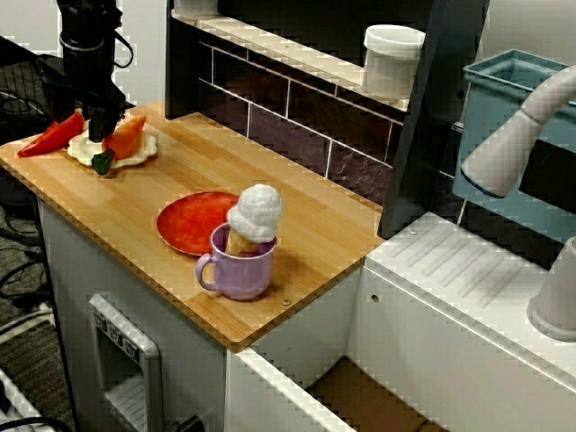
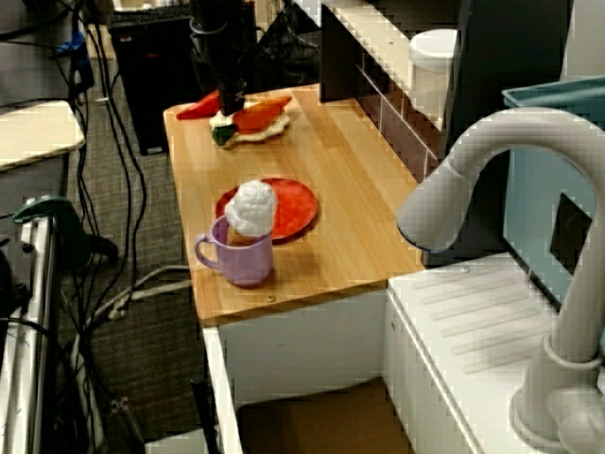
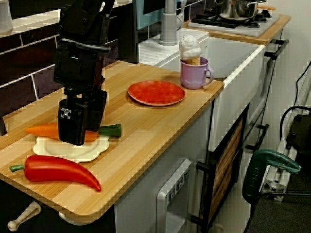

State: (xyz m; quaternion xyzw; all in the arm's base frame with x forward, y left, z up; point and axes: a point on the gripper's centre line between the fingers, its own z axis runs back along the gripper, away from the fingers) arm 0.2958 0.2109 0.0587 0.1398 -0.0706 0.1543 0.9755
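- Nearest in the view from the counter's end, a red pepper (image 3: 58,171) lies on the wooden counter (image 3: 146,131), just beside a cream plate (image 3: 73,150) and outside it.
- The cream plate holds one thing, a carrot (image 3: 41,130). It lies across the plate with its green top pointing toward the counter's front edge.
- The black gripper (image 3: 77,138) stands slightly tilted on the carrot's middle and hides that part. The fingers sit about the carrot, but we cannot tell whether they clamp it or only straddle it.
- A small white mark shows on the gripper's near face - too small for us to read.
- Below the counter's edge, a grey appliance panel (image 3: 177,187) carries buttons with markings that are not legible.
- Farther along lies a red plate (image 3: 156,92) with nothing on it, well apart from the cream one.
- Touching its far rim stands a purple mug (image 3: 194,74), upright, with its handle turned toward the counter's front edge. In it sits an ice-cream cone (image 3: 189,48), and the white scoop rises above the rim.
- Beyond the mug we see a grey tap (image 3: 168,24), then a metal pot (image 3: 238,7) on the stove - its contents are hidden.
- In the view from the counter's front, a white jar (image 1: 393,58) stands on the shelf above the tiles, lid on and with no label visible. A teal bin (image 1: 504,99) sits behind the tap.
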